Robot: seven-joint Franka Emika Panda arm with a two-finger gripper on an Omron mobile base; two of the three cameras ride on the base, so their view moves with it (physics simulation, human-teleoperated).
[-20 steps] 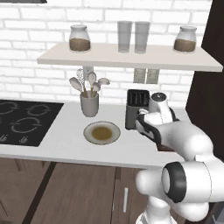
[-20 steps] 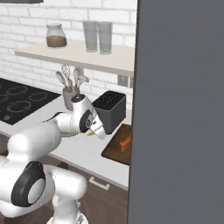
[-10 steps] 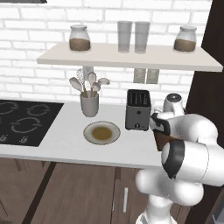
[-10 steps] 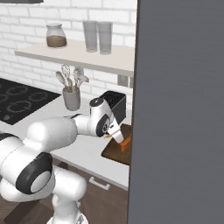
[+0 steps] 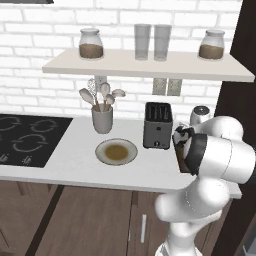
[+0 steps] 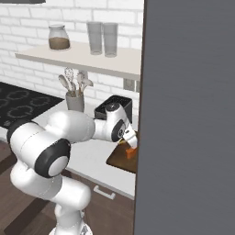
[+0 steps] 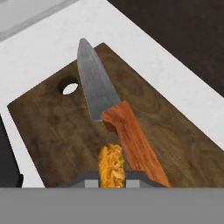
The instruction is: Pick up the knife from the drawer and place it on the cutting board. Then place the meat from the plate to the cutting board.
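Note:
The dark brown cutting board (image 7: 65,131) lies on the white counter, and the knife (image 7: 127,135) rests flat on it, orange handle toward me and grey blade pointing away. My gripper (image 7: 112,176) is shut on the meat (image 7: 112,164), a small orange strip held just above the board beside the knife handle. From the right base view the gripper (image 6: 131,139) hovers low over the board (image 6: 120,160) at the counter's right end. The plate (image 5: 102,150) sits bare left of the toaster. Below the counter edge, a drawer front with a pale bar handle (image 6: 103,193) is shut.
A black toaster (image 5: 158,125) stands just behind and left of the board. A grey cup of utensils (image 5: 102,117) is behind the plate, and a black cooktop (image 5: 25,140) lies at far left. A shelf (image 5: 150,67) with jars and glasses hangs above. A dark tall cabinet (image 6: 193,114) borders the board's right.
The arm has swung right from beside the toaster to above the cutting board and dropped lower, carrying the meat with it. The gripper has stayed shut.

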